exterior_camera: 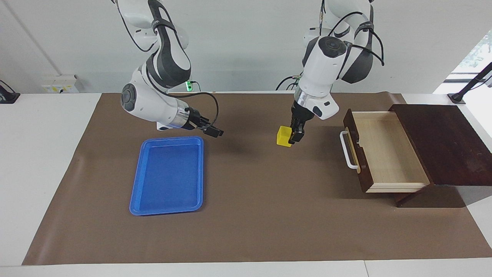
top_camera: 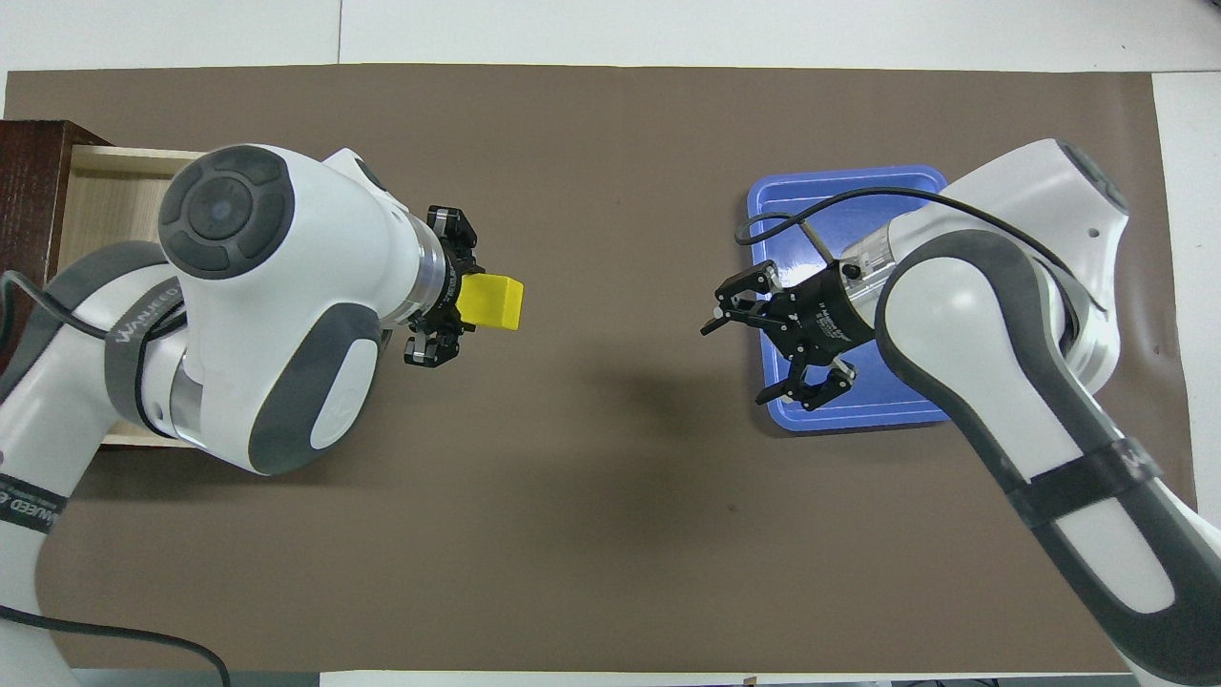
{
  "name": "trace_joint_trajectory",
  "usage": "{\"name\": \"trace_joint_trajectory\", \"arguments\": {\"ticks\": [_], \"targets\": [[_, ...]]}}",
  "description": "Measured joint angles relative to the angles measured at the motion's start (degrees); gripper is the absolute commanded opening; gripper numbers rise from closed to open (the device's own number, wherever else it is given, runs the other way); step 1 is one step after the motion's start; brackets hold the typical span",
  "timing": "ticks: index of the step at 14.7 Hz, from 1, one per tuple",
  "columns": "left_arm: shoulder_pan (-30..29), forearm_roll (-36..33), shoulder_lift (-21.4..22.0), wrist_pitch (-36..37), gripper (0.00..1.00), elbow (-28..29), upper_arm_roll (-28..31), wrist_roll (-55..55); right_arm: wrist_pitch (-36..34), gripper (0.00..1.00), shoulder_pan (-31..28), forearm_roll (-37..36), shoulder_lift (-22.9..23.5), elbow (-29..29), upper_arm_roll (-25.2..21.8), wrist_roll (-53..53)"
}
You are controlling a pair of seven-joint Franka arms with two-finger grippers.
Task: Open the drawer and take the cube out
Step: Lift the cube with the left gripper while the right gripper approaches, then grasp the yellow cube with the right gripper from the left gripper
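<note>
The drawer [exterior_camera: 388, 154] stands pulled open at the left arm's end of the table. Its white handle [exterior_camera: 348, 150] faces the table's middle and its pale interior [top_camera: 105, 191] shows nothing inside. My left gripper [exterior_camera: 294, 137] is shut on the yellow cube [exterior_camera: 283, 137] and holds it in the air over the brown mat, between the drawer and the blue tray. The left gripper [top_camera: 467, 301] and the cube [top_camera: 491, 303] also show in the overhead view. My right gripper [exterior_camera: 216, 132] is open and empty, over the mat by the tray's edge; it also shows in the overhead view [top_camera: 739, 361].
A flat blue tray [exterior_camera: 169, 200] lies on the brown mat [exterior_camera: 250, 215] toward the right arm's end; it holds nothing. In the overhead view the right arm covers part of the tray [top_camera: 820, 205]. The dark cabinet top [exterior_camera: 446, 142] stands over the drawer.
</note>
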State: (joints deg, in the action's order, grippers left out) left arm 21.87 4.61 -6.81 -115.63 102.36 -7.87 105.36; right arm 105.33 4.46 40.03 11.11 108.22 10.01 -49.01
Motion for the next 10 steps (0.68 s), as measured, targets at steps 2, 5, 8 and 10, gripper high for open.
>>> {"name": "trace_joint_trajectory", "arguments": {"ticks": [2, 5, 8, 10], "targets": [[0.4, 0.0, 0.0, -0.8, 0.0, 1.71, 0.08, 3.8, 4.7, 1.0, 3.69, 1.35, 2.68, 0.03, 0.02, -4.3], [0.44, 0.0, 0.0, -1.2, 0.0, 3.22, 0.3, 9.3, 8.79, 1.0, 7.33, 4.76, 7.03, -1.7, 0.03, -9.78], [2.13, -1.65, 0.0, -1.22, 0.0, 4.11, 0.26, 15.9, 10.05, 1.0, 8.82, 8.2, 9.77, -2.96, 0.0, -11.04], [3.96, -3.48, 0.0, -1.36, 0.0, 4.97, 0.24, 20.0, 11.96, 1.0, 10.54, 10.01, 10.85, -4.0, 0.02, -14.36]]}}
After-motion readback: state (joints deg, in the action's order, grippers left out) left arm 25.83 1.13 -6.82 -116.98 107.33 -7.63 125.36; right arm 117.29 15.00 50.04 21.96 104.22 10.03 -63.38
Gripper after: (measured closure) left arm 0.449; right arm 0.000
